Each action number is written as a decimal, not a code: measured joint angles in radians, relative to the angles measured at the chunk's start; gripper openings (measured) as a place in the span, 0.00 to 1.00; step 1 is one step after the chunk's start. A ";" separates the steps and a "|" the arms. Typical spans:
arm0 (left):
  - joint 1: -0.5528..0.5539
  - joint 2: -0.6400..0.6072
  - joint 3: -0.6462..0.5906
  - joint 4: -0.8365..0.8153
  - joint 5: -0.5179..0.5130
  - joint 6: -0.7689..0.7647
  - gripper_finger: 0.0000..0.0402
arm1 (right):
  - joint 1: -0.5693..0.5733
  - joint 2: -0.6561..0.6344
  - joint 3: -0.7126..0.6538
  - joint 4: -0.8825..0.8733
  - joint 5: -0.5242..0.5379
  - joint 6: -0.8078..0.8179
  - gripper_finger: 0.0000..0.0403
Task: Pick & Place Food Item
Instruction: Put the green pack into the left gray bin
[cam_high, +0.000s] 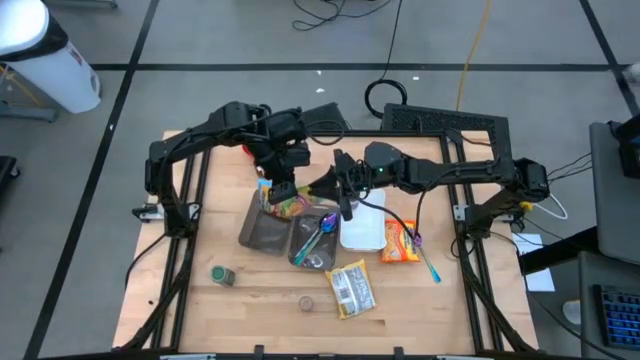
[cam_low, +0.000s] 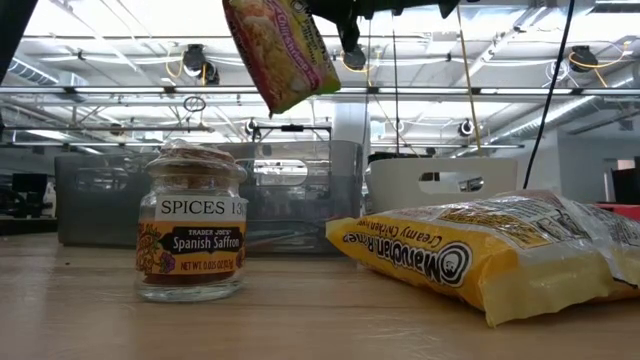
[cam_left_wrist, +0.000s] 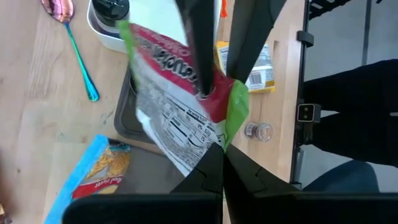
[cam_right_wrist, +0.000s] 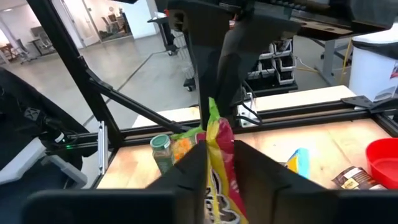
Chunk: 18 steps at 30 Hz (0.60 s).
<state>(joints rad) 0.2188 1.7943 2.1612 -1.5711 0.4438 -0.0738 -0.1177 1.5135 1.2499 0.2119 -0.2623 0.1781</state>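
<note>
While the left hand (cam_left_wrist: 214, 134) pinches the noodle packet (cam_left_wrist: 180, 106) in the air above the dark tray (cam_high: 262, 232) near the middle of the surface (cam_high: 260, 300), the right hand (cam_right_wrist: 214, 155) has its fingers closed on the packet's other end. Both hands grip it.

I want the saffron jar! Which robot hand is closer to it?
Neither. The left end effector, holding a snack packet, hangs no closer to the saffron jar. The right end effector is about as close, holding that packet too.
</note>
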 joint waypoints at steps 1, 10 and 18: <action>0.000 0.000 0.000 0.000 0.000 0.000 0.00 | 0.000 0.000 0.000 0.000 0.000 -0.006 0.10; 0.000 0.000 0.000 0.005 0.000 -0.014 0.00 | 0.000 0.000 0.000 0.002 0.028 -0.008 0.00; 0.032 0.000 0.000 0.006 0.068 -0.028 0.11 | 0.000 0.000 0.000 0.051 0.029 0.011 0.00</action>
<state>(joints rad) 0.2503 1.7939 2.1612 -1.5654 0.5115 -0.1014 -0.1177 1.5135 1.2499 0.2627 -0.2333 0.1893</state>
